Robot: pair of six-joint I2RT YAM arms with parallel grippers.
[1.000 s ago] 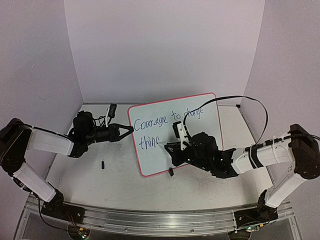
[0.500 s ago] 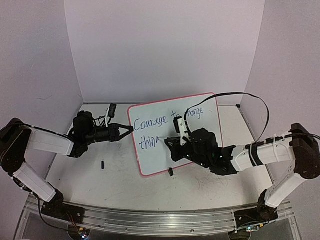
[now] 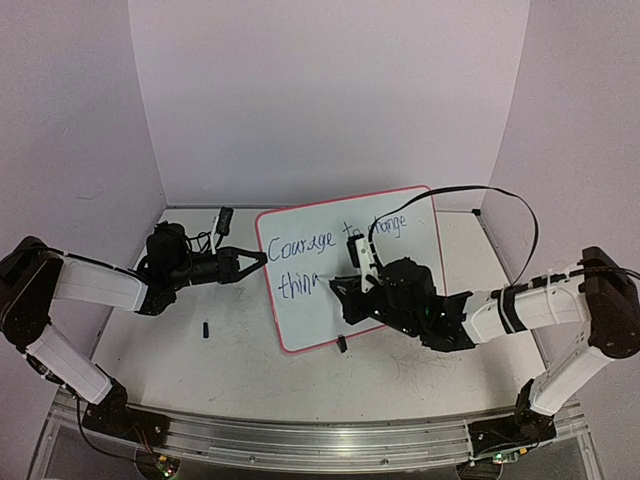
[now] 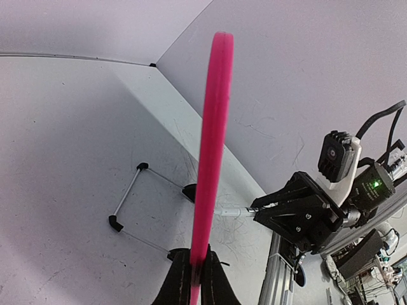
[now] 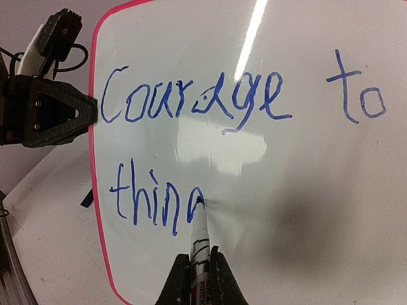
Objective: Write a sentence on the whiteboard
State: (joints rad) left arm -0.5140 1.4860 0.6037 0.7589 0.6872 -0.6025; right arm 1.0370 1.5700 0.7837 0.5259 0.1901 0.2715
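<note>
The whiteboard [image 3: 305,318], white with a red-pink rim, stands tilted at mid-table. The sentence [image 3: 300,247] in blue reads "Courage to change" with "thin" and a partial letter below. My left gripper [image 3: 262,257] is shut on the board's left rim; in the left wrist view [image 4: 196,273] the board [image 4: 213,127] shows edge-on. My right gripper [image 3: 335,287] is shut on a marker [image 5: 199,232]. Its tip touches the board [image 5: 305,190] at the curved stroke after "thin" [image 5: 149,200]. The marker also shows in the left wrist view [image 4: 235,211].
A small black piece [image 3: 206,328] lies on the tabletop left of the board. A black clip foot [image 3: 342,345] sits at the board's lower edge. A wire stand [image 4: 127,197] lies behind the board. Purple walls close in three sides. A black cable [image 3: 500,205] arcs over the right arm.
My right gripper has shifted slightly up the board with the marker, and a curved stroke now follows "thin". The left gripper and the board have not moved.
</note>
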